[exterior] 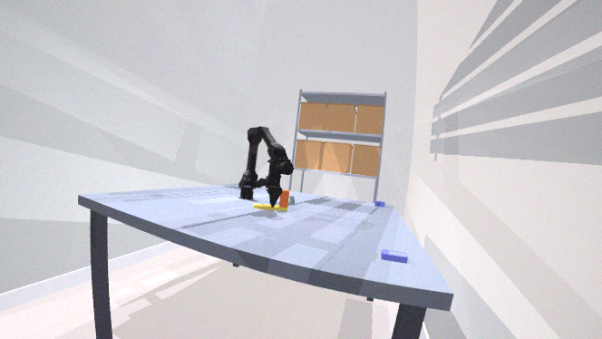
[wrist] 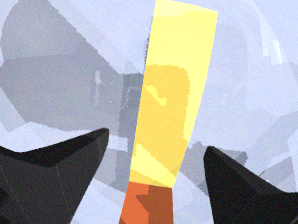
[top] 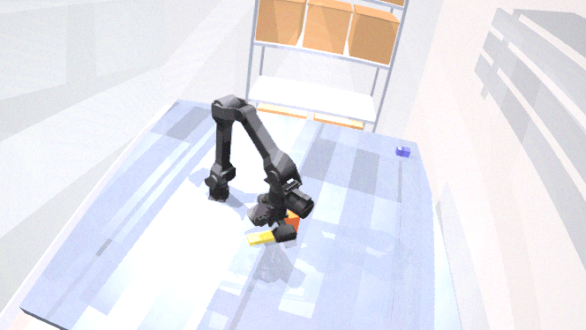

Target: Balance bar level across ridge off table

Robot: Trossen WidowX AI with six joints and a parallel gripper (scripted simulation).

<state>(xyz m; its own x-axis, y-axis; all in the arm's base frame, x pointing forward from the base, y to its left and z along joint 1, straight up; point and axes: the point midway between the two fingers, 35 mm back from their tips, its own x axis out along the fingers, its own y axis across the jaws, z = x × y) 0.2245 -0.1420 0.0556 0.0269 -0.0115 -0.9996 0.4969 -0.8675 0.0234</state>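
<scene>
The yellow bar [top: 261, 238] [exterior: 263, 207] [wrist: 175, 40] lies flat on the table [top: 362, 291] [exterior: 317, 251], with an upright orange block [top: 293, 221] [exterior: 285, 198] [wrist: 135, 200] at one end. My gripper [exterior: 273, 205] [wrist: 158, 144] points down, low over the bar. It is open, its fingers on either side of the bar with gaps between in the wrist view. The small grey-green piece [exterior: 292, 200], which looks like the ridge, stands just behind the orange block in the exterior view. The arm hides it in the top view, and it is not in the wrist view.
A small blue block [top: 402, 152] [exterior: 380, 204] lies near the table's far right corner. Another blue block [exterior: 394, 256] lies near the right edge at the front. A shelf rack [top: 309, 97] [exterior: 340, 134] with brown boxes stands beyond the table.
</scene>
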